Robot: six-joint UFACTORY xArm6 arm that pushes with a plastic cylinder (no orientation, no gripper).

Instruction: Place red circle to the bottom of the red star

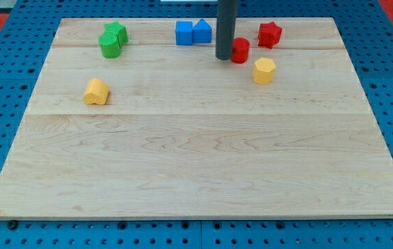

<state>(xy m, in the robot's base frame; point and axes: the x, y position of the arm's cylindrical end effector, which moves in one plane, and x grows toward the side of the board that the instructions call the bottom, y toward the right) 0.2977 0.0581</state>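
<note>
The red circle (241, 50) stands near the view's top, right of centre. My tip (224, 57) touches its left side. The red star (270, 34) lies up and to the right of the circle, a small gap apart. The rod rises straight up from the tip and leaves the view's top edge.
A yellow hexagon block (264, 70) sits just below and right of the red circle. Two blue blocks (192, 32) lie left of the rod. Two green blocks (112, 40) are at the top left. A yellow block (96, 91) is at the left. The wooden board (196, 166) holds all.
</note>
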